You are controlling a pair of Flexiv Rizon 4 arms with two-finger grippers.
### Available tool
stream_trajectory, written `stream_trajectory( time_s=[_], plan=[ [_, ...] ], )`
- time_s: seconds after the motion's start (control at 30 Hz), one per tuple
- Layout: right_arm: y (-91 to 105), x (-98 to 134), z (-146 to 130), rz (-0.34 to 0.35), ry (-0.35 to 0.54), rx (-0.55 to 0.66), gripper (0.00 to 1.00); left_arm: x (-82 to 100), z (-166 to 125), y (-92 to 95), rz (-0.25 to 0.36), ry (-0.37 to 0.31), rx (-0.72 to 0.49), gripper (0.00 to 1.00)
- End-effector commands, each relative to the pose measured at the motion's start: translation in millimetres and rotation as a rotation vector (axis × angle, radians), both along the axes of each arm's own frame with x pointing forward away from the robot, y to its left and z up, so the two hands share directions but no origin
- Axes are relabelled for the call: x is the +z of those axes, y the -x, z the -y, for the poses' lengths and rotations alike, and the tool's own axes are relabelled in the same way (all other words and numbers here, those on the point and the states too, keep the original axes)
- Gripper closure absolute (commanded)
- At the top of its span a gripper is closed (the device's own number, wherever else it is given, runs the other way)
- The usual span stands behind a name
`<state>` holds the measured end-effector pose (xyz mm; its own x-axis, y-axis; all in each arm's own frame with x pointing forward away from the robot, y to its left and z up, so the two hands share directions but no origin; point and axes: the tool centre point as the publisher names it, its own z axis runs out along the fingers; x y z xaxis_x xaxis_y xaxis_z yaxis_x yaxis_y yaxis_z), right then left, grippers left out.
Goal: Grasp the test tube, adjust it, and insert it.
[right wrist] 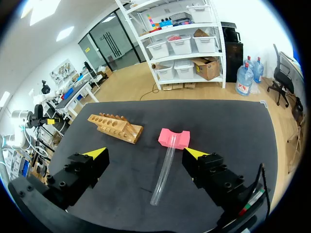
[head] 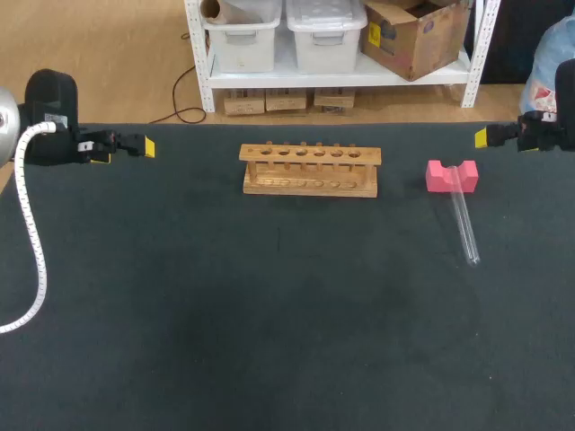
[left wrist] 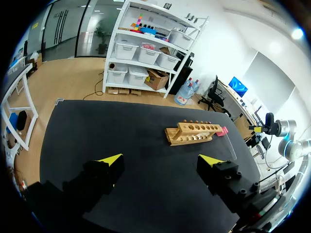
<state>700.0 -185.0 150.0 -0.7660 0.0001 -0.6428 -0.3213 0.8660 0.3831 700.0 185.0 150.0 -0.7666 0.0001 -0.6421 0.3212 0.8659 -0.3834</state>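
Matte black table [head: 269,341] — slim, clear test tube [head: 465,226].

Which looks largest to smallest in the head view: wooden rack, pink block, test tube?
1. wooden rack, clearly largest.
2-3. test tube and pink block: unranked; the tube is longer, the block bulkier.

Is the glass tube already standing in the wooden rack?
No, the test tube lies on the table, one end on the pink block, apart from the rack.
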Motion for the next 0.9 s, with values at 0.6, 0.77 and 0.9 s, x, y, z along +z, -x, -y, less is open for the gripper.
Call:
stream_trajectory(
  time_s=[0.6,0.77,0.9],
  plan=[
    [0.0,0.0,0.0,0.0,0.0,0.0,0.0,0.0,0.0,0.0,0.0,0.0,0.0,0.0],
    [0.0,0.0,0.0,0.0,0.0,0.0,0.0,2.6,-3.5,0.1,0.031,-0.005,-0.008,0.0],
    [0.0,0.0,0.0,0.0,0.0,0.0,0.0,9.1,-11.1,-0.5,0.108,-0.031,-0.054,0.0]
  ],
)
